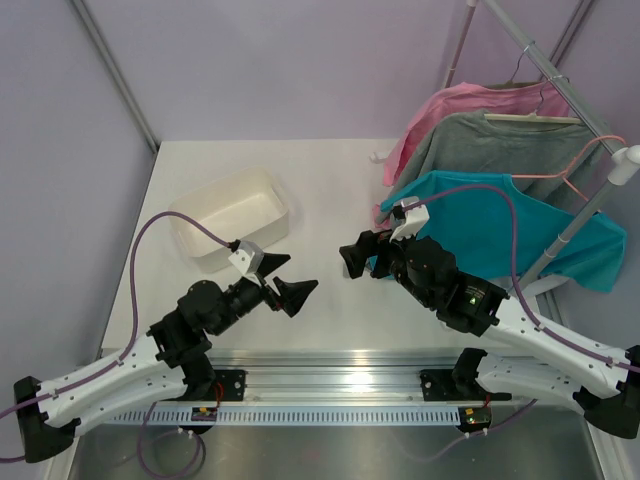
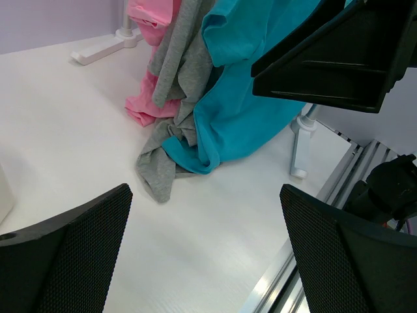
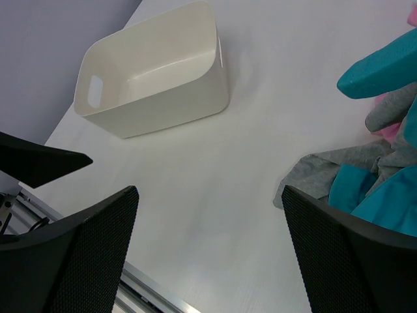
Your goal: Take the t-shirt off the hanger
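One teal t-shirt (image 1: 462,226), one pink hanger (image 1: 545,177).

White table (image 1: 330,190), lilac walls (image 1: 280,60), soft even light.
Alu rail (image 1: 340,365) along near edge; grey frame pole (image 1: 115,75) slants at L; metal garment rack (image 1: 550,70) at R, foot on tabletop.
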Controlling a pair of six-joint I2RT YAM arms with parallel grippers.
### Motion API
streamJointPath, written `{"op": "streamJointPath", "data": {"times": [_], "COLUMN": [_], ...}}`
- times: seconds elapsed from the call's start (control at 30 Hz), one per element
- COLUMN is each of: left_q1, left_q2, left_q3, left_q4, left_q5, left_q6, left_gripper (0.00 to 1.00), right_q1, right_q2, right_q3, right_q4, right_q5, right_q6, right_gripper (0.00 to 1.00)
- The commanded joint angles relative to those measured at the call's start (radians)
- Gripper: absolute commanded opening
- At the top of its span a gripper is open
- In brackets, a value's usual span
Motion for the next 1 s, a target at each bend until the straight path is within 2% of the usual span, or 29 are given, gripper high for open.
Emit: {"op": "streamJointPath", "data": {"times": [0.0, 0.17, 0.33, 0.5, 0.6, 0.7, 0.73, 0.83, 0.97], "left_q1": [-0.003, -0.003, -0.003, -0.003, -0.003, -0.003, -0.003, -0.003, -0.001], "left_q2": [-0.007, -0.027, -0.010, -0.021, -0.030, -0.033, -0.031, -0.021, -0.004], "left_q3": [0.040, 0.028, 0.038, 0.031, 0.034, 0.035, 0.034, 0.032, 0.041], "left_q4": [0.046, 0.053, 0.044, 0.049, 0.044, 0.046, 0.049, 0.066, 0.057], "left_q5": [0.006, -0.011, -0.007, -0.021, -0.022, 0.005, 0.016, 0.050, 0.045], "left_q6": [0.015, 0.016, 0.016, 0.008, 0.013, 0.015, 0.016, 0.010, 0.010], "left_gripper": [0.99, 0.99, 0.99, 0.99, 0.99, 0.99, 0.99, 0.99, 0.99], "right_q1": [0.009, 0.009, 0.009, 0.009, 0.010, 0.009, 0.009, 0.010, 0.009], "right_q2": [-0.004, -0.003, -0.012, -0.108, -0.153, -0.164, -0.150, -0.131, -0.158], "right_q3": [0.005, 0.022, 0.194, 0.278, 0.388, 0.505, 0.533, 0.632, 0.628], "right_q4": [0.040, 0.032, -0.202, -0.271, -0.371, -0.486, -0.524, -0.692, -0.727], "right_q5": [-0.001, 0.042, 0.096, 0.180, 0.280, 0.485, 0.622, 0.799, 0.877], "right_q6": [0.012, -0.008, 0.041, 0.029, -0.013, 0.005, 0.021, 0.161, 0.294], "right_gripper": [1.00, 0.99, 1.00, 0.99, 1.00, 0.99, 1.00, 0.99, 0.98]}}
